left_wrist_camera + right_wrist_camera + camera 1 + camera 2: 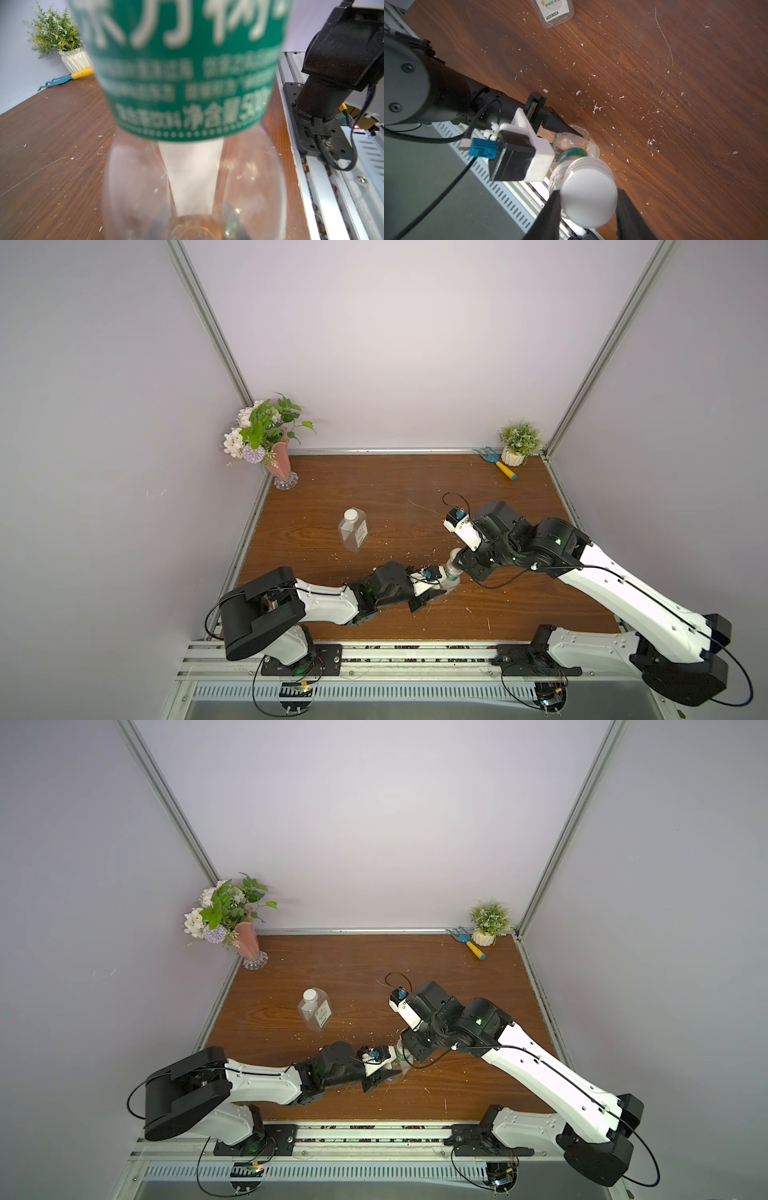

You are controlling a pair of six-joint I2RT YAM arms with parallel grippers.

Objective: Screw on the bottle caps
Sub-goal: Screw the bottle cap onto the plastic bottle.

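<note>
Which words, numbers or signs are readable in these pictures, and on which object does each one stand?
"净含量": bottom line of the green label on the round bottle; the figures after it are blurred.
"东方树": large characters on the same label, blurred, uncertain.
"有机胚芽米": white label on the square bottle.
Other small print on both labels: too small or blurred to read.
</note>
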